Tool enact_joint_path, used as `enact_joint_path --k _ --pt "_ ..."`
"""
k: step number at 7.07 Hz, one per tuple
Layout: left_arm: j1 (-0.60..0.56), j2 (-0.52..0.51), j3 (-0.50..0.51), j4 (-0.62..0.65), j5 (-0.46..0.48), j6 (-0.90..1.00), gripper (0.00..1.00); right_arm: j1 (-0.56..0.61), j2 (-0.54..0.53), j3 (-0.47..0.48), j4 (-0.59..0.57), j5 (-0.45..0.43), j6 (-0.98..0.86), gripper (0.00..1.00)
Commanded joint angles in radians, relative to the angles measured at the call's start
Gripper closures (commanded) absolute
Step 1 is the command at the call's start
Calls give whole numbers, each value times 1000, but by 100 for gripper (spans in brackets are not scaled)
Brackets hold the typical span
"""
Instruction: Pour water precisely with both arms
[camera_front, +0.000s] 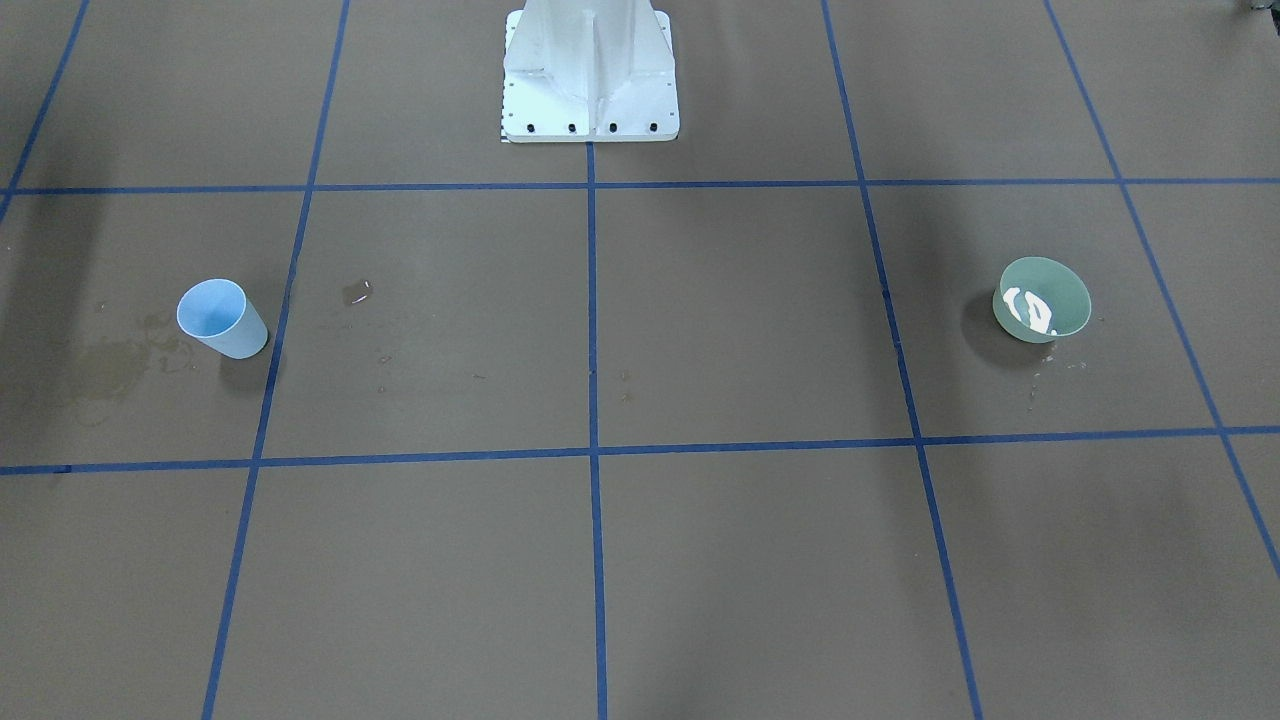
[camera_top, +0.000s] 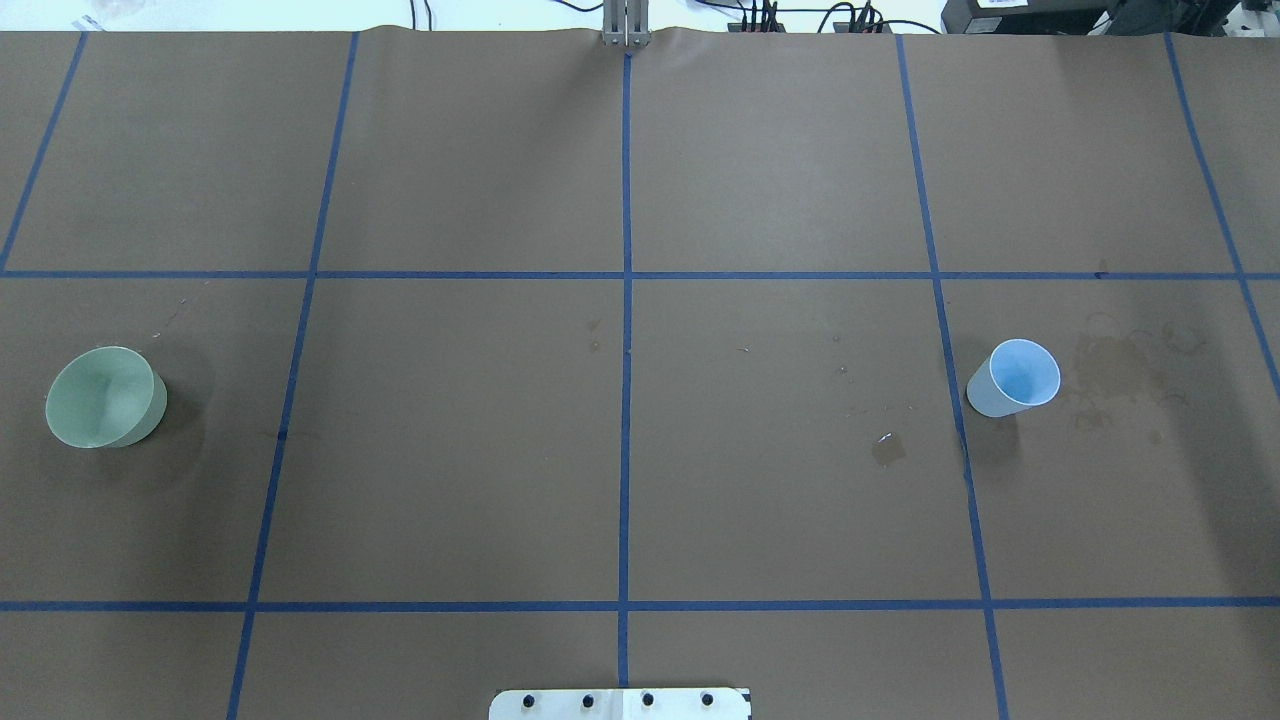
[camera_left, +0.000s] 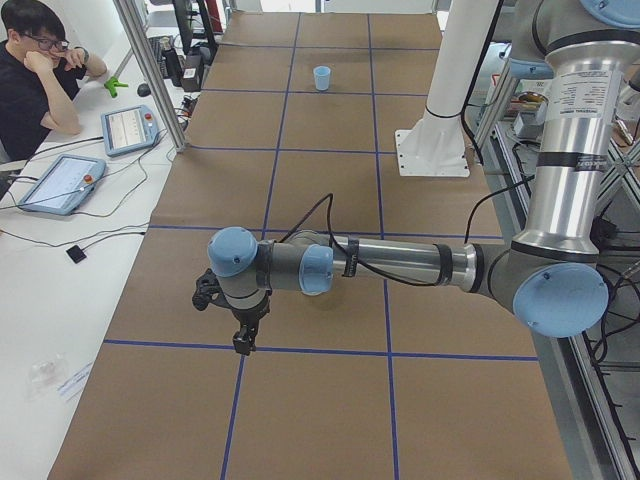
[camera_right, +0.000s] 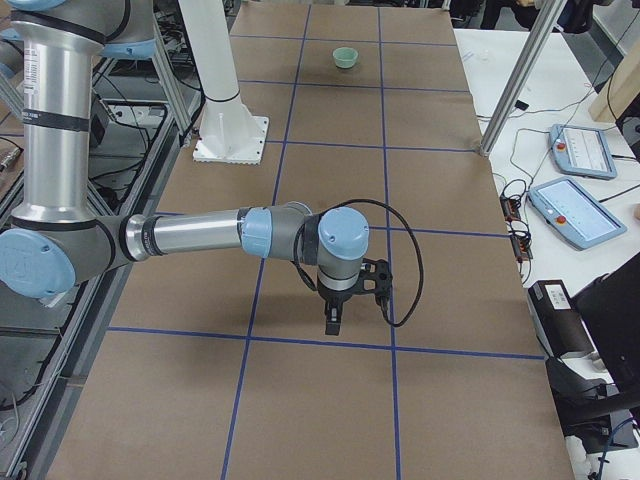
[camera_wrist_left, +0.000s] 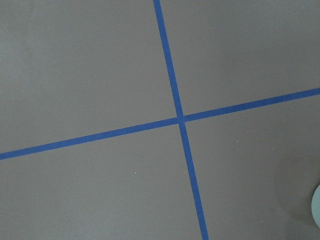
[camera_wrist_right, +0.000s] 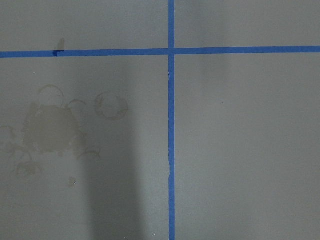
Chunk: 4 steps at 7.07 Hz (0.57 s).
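At 9 o'clock on the desk, seen from overhead, stands the green cup. White glints inside it mark the water, so I judge it the source. The blue cup sits at 3 o'clock and looks empty, likely the receiver. Set well apart, they give each arm one vessel on its own side.

The left arm and right arm hover well above the desk. The left fingers and right fingers point down and hold nothing, but only the side views show them, so I cannot tell whether they are open or closed.

That makes two cups, two arms, one white pedestal at 6 o'clock, and one small puddle near the blue cup.
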Motion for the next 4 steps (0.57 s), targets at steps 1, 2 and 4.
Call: enact_joint_path --k 1,2,4 --pt "-1 -2 -1 0 2 0 0 0 10 -93 138 0 4 0" --pt "-1 -3 -1 0 7 0 0 0 13 -87 139 0 9 0" --pt "-1 -5 -4 0 20 -2 0 0 14 -77 151 1 77 0"
